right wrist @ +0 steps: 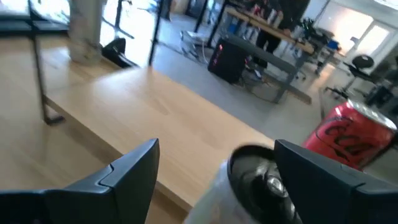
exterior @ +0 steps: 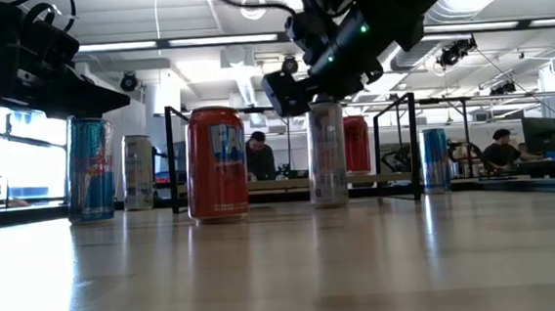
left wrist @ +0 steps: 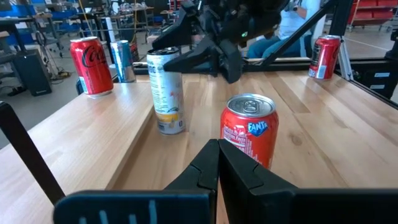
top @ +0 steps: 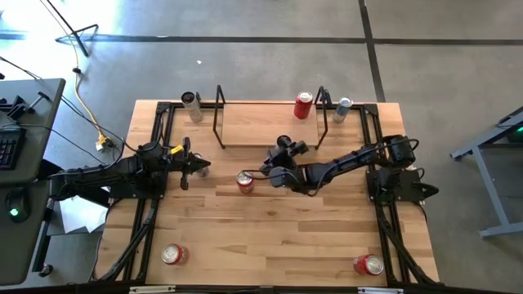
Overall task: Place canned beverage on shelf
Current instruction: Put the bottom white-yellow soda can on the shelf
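Right gripper [top: 280, 160]: reaching out over the middle of the table, its fingers [right wrist: 134, 168] standing spread on either side of the tall silver can [left wrist: 166, 91], not closing on it.
Tall silver can: standing upright on the tabletop [top: 270, 229], just in front of the shelf [top: 265, 125], with its top lying between the right gripper's fingers in the right wrist view.
Red Fanta can [top: 245, 182]: standing upright on the table beside the silver can, nearer the left arm.
Left gripper [top: 198, 167]: held still in the air near the table's left side, its fingers pressing together and holding nothing.
Shelf: lying at the far edge of the table, with a red cola can [top: 303, 104] standing at its right end.
Other cans: standing at the table's corners, and one by the left gripper.
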Robot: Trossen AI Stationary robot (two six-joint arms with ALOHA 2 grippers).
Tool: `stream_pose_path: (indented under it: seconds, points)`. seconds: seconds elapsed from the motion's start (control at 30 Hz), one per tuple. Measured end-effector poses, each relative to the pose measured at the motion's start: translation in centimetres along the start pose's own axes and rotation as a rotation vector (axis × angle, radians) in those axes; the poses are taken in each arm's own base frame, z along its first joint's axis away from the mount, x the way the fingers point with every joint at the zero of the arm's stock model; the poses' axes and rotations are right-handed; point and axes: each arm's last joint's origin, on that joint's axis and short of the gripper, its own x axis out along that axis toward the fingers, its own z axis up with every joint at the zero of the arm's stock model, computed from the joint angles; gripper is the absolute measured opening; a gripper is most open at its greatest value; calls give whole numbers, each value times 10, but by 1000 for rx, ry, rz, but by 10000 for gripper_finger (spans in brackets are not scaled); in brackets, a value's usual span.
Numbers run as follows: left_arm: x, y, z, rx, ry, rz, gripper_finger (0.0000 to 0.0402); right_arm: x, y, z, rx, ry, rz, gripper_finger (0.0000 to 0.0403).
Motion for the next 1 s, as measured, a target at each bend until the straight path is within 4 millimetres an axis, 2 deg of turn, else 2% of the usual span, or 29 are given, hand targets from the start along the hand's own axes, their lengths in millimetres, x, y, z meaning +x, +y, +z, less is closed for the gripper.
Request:
stream_pose_path:
  seconds: [0.17, 0.37, 0.5, 0.6, 0.7, 0.8, 1.0]
  points:
    - [0, 0, 0, 0, 0, 0, 0, 0, -2, 8, -34, 54, -4, 302]
    - [0, 0, 0, 0, 0, 2, 0, -13, -18, 51, -92, 85, 56, 302]
    - [0, 0, 0, 0, -1, 3, 0, -16, -42, 90, -144, 209, 285, 302]
    - [0, 0, 0, 0, 0, 2, 0, -2, -65, 113, -149, 402, 537, 302]
    - [0, 0, 0, -8, 1, 1, 0, 17, -82, 122, -184, 526, 594, 302]
    - [0, 0, 0, -16, 2, 1, 0, 31, -97, 123, -219, 653, 631, 302]
    - [0, 0, 0, -16, 0, 2, 0, 49, -106, 115, -229, 742, 751, 302]
